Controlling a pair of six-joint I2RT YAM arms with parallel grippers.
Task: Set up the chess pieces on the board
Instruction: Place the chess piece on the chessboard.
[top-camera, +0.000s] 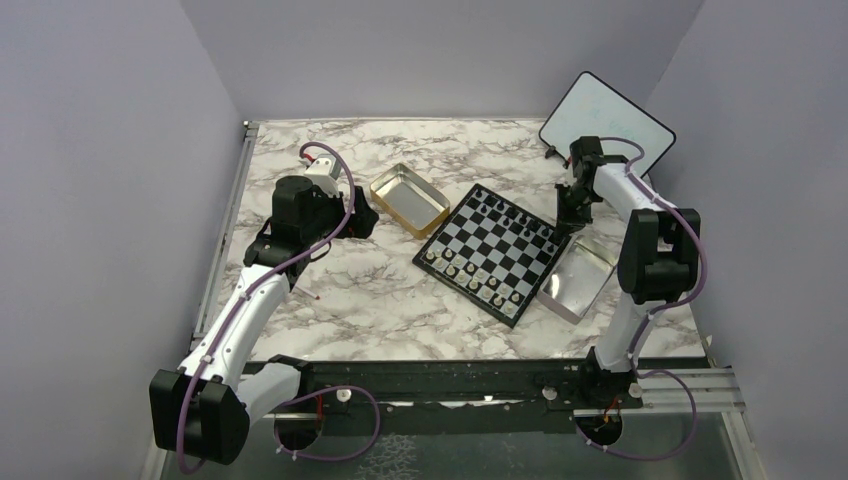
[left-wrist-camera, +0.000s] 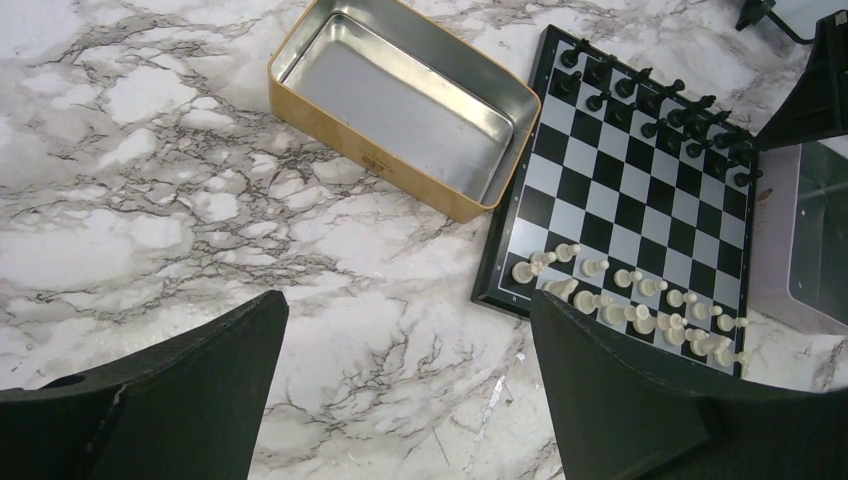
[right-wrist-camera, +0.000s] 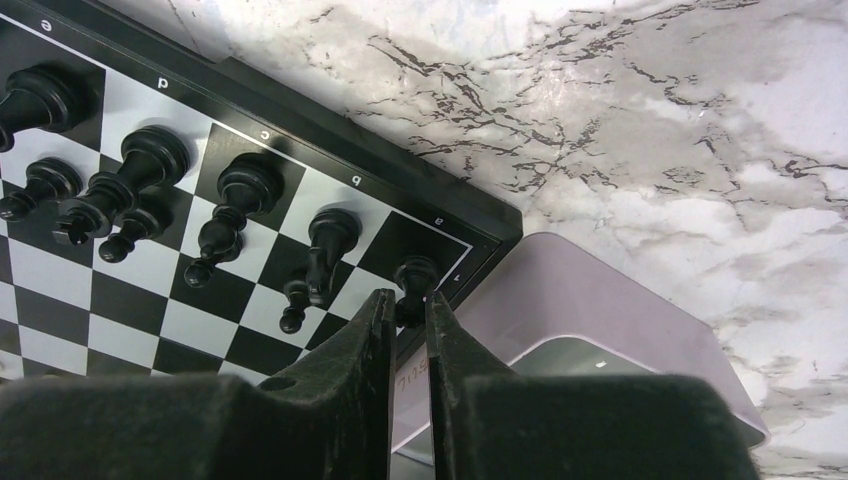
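Barely inside the board (right-wrist-camera: 300, 135) corner, right hand (right-wrist-camera: 408, 300) tight around black piece (right-wrist-camera: 415, 275); left hand (left-wrist-camera: 405, 300) agape.

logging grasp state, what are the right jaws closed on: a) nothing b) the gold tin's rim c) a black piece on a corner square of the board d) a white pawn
c, the right jaws pinch a black chess piece on the corner square of the chessboard

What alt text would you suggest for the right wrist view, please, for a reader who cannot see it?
The right gripper pinches a black chess piece at the corner square of the board, at the end of a row of other black pieces. A pale tin lies next to that corner on the marble table.
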